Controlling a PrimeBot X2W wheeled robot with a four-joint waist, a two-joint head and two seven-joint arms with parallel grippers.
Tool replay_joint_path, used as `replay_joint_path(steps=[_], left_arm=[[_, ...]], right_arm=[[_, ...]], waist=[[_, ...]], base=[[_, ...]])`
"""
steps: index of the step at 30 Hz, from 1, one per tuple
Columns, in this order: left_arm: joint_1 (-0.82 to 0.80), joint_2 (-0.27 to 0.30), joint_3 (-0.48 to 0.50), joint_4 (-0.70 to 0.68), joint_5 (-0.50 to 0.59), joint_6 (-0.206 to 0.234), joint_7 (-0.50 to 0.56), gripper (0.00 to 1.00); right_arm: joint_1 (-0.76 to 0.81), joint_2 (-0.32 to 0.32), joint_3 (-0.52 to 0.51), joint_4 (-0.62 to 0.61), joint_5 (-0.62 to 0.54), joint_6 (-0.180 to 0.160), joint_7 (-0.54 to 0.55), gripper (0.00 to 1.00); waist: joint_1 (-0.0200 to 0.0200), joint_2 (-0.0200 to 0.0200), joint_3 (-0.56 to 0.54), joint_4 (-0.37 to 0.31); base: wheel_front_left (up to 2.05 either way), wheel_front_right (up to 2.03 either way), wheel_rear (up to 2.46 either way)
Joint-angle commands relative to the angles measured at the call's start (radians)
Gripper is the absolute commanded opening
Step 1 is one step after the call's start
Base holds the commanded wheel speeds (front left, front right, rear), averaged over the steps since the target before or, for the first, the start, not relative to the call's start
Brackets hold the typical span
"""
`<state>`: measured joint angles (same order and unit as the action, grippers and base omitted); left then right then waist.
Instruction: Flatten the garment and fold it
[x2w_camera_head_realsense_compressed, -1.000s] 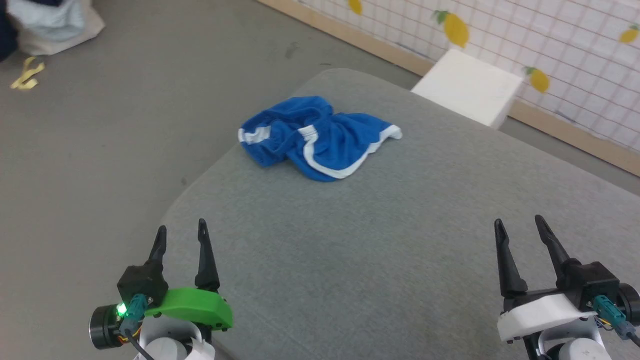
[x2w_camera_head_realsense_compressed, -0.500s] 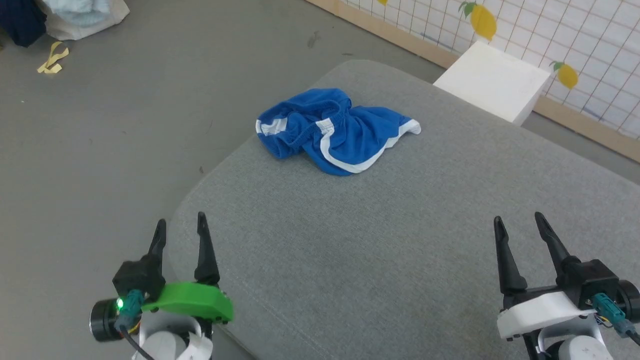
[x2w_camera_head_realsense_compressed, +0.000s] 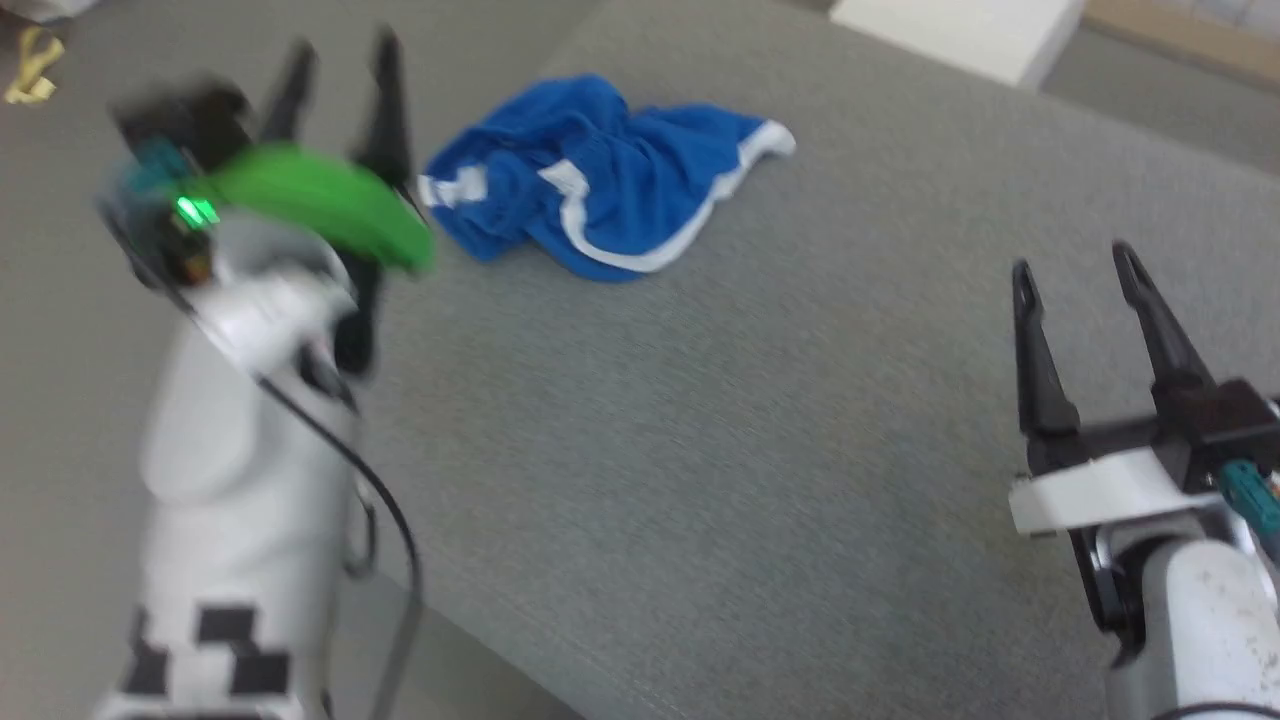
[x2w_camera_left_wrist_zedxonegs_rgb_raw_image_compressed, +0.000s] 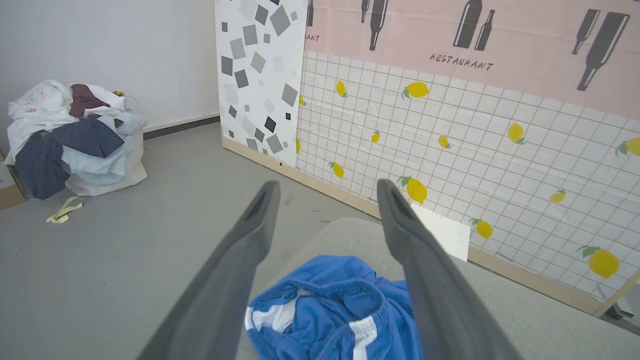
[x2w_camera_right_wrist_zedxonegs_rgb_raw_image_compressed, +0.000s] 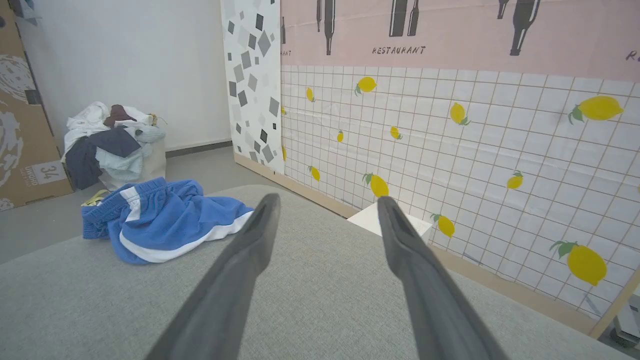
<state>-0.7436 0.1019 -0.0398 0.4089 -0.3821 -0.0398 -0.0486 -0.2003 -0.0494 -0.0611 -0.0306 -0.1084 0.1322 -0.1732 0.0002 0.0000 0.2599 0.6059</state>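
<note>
The garment (x2w_camera_head_realsense_compressed: 600, 180), bright blue shorts with white trim, lies crumpled near the far left corner of the grey padded table (x2w_camera_head_realsense_compressed: 800, 450). My left gripper (x2w_camera_head_realsense_compressed: 340, 50) hovers open just left of the shorts, blurred by motion. In the left wrist view the garment (x2w_camera_left_wrist_zedxonegs_rgb_raw_image_compressed: 330, 310) lies below and between the fingers, its gathered waistband up. My right gripper (x2w_camera_head_realsense_compressed: 1070, 265) stands open over the table's right side, well clear of the shorts. The right wrist view has the garment (x2w_camera_right_wrist_zedxonegs_rgb_raw_image_compressed: 160, 220) at left beyond the open fingers.
A white box (x2w_camera_head_realsense_compressed: 960, 35) sits on the floor past the table's far edge. A bag heaped with clothes (x2w_camera_left_wrist_zedxonegs_rgb_raw_image_compressed: 75, 135) stands on the grey floor at left by a cardboard box (x2w_camera_right_wrist_zedxonegs_rgb_raw_image_compressed: 25, 125). A lemon-print wall panel (x2w_camera_right_wrist_zedxonegs_rgb_raw_image_compressed: 450, 140) runs behind the table.
My left arm has swung up and forward, to just left of the shorts. The head camera has tilted down, shifting the whole picture. The right gripper has moved a little, level.
</note>
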Motion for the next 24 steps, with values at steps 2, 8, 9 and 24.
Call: replay_joint_path(steps=[2, 8, 9, 24], left_arm=[[-0.092, 0.038, 0.019, 0.054, -0.038, -0.012, 0.070, 1.00], [-0.240, 0.118, 0.055, 0.179, -0.105, -0.004, 0.320, 1.00], [-0.252, 0.130, 0.058, 0.194, -0.112, 0.002, 0.364, 1.00], [-0.131, 0.280, 0.042, 0.216, -0.090, 0.238, 0.969, 1.00]], right_arm=[[-0.043, -0.001, 0.012, -0.014, -0.011, -0.002, 0.002, 1.00], [-0.100, -0.001, 0.021, -0.018, -0.005, -0.002, -0.016, 1.00], [-0.105, -0.001, 0.020, -0.018, -0.004, -0.002, -0.019, 1.00], [-0.128, -0.001, 0.013, 0.020, 0.038, -0.002, -0.068, 1.00]], waist=[[-0.0002, 0.0000, 0.236, -0.200], [-0.0002, 0.0000, 0.321, -0.321], [-0.0002, 0.0000, 0.329, -0.335], [-0.0002, 0.0000, 0.364, -0.448]], base=[[0.00, 0.00, 0.00], [0.00, 0.00, 0.00], [0.00, 0.00, 0.00], [0.00, 0.00, 0.00]])
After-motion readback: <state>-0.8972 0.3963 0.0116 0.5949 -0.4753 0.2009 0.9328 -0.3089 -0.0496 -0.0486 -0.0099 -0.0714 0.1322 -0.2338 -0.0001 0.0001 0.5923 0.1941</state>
